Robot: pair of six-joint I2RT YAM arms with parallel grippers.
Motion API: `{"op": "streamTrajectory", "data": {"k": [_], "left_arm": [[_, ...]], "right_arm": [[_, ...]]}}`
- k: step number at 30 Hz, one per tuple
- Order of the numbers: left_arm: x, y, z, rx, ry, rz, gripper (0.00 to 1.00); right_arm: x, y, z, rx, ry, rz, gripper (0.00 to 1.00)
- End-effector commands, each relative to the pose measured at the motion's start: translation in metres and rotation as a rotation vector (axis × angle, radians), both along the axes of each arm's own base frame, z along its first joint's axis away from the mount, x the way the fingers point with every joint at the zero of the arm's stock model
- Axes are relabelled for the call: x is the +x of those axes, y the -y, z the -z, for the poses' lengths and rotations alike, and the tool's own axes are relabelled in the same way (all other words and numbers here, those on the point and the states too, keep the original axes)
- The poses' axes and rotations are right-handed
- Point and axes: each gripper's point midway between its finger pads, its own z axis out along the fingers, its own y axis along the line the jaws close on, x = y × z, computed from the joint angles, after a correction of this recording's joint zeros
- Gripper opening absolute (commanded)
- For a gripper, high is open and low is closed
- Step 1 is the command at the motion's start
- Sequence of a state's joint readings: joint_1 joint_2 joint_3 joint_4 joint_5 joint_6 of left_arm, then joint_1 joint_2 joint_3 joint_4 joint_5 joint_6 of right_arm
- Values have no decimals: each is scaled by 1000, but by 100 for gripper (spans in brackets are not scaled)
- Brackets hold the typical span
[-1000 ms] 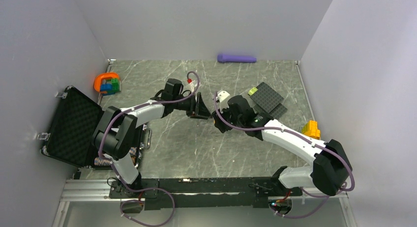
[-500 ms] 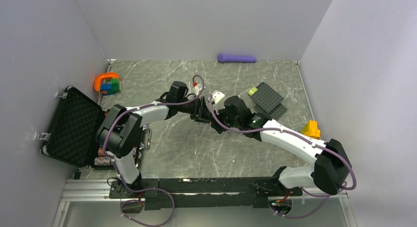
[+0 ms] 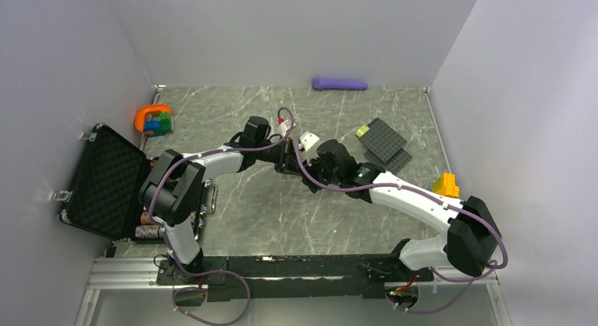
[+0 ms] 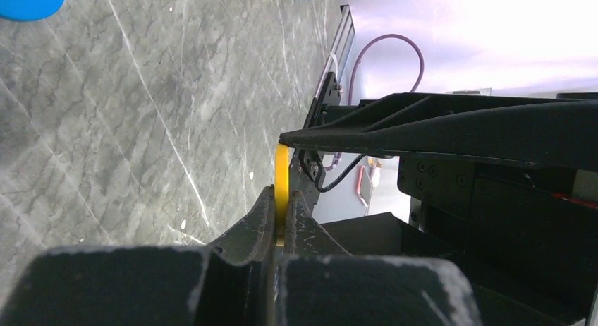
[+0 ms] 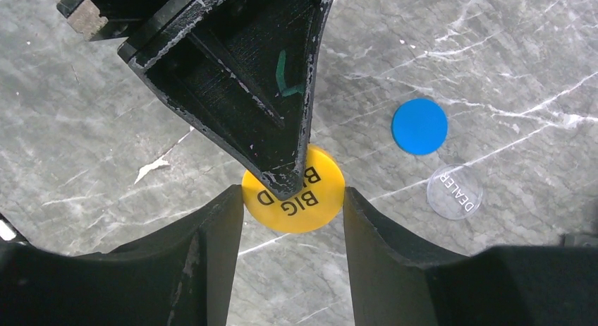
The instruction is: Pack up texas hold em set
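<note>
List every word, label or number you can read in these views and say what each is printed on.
"BIG D": on the yellow disc, upside down in the right wrist view; the left claw covers any further letters.
"DEALER": on the clear disc.
No print shows on the blue disc.
Nothing else is legible.

tabletop (image 3: 282, 220): grey marble, thin white veins
yellow disc (image 5: 317, 199) carries black lettering, "BIG D"
blue disc (image 5: 419, 125): plain solid blue
clear disc (image 5: 455, 192): see-through, grey "DEALER" print
left gripper (image 4: 281, 224): black, scuffed pale along the edges, green scrawl on one finger
case (image 3: 106, 174), left edge: black, dimpled foam lining, silver latches
ring toy (image 3: 144, 116), far left corner: orange, holds blue and green blocks
cylinder (image 3: 340, 83), far edge: purple
studded plates (image 3: 384, 139): black, a small lime piece on top
block (image 3: 446, 185), right edge: yellow
</note>
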State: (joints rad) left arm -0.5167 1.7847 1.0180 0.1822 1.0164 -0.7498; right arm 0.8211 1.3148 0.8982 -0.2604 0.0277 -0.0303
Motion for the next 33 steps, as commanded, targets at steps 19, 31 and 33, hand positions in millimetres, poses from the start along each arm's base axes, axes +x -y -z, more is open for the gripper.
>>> {"op": "streamTrajectory", "data": {"k": [19, 31, 33], "left_arm": [[78, -165, -10, 300, 311, -385, 0], [38, -319, 4, 453, 202, -812, 0], [27, -344, 11, 471, 150, -906, 0]], "right_arm": [[23, 12, -51, 156, 144, 98, 92], [42, 28, -64, 304, 139, 106, 92], [44, 33, -65, 314, 145, 107, 92]]}}
